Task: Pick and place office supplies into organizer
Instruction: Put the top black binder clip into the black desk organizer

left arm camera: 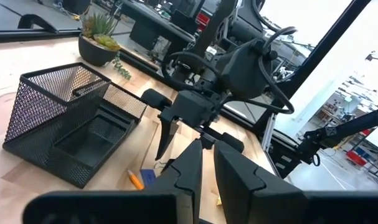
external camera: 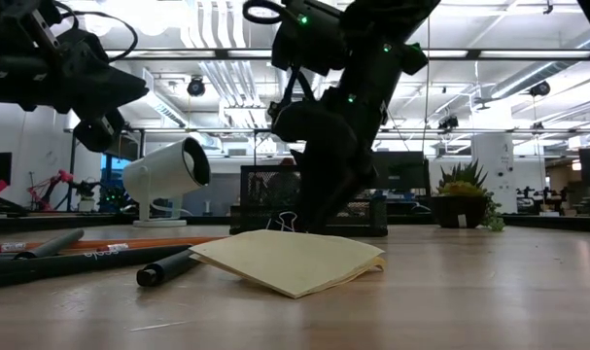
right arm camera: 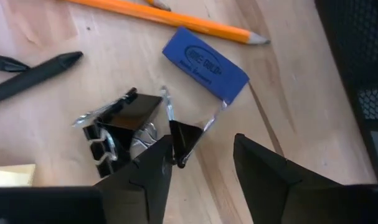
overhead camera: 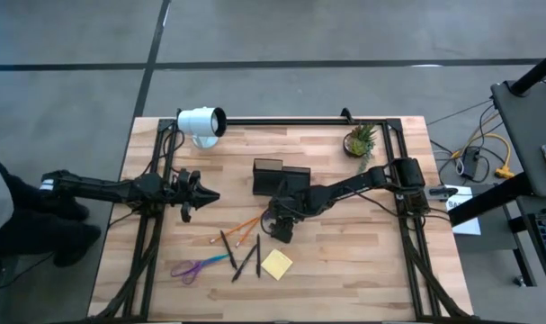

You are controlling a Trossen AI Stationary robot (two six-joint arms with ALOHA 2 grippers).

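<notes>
Black mesh organizer (overhead camera: 280,175) sits at your table's centre; at its 6 o'clock your right gripper (right arm camera: 198,158) hangs over the binder clips (right arm camera: 123,124), fingers spread around one small clip (right arm camera: 185,140), not clamped. Your left gripper (overhead camera: 205,195) waits closed at 9 o'clock.

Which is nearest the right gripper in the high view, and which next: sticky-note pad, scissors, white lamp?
From the right gripper, just below the organizer:
1. Sticky-note pad, close below it toward the table's front edge.
2. Scissors, farther off at front left.
3. White lamp, farthest, at the back left corner.
</notes>
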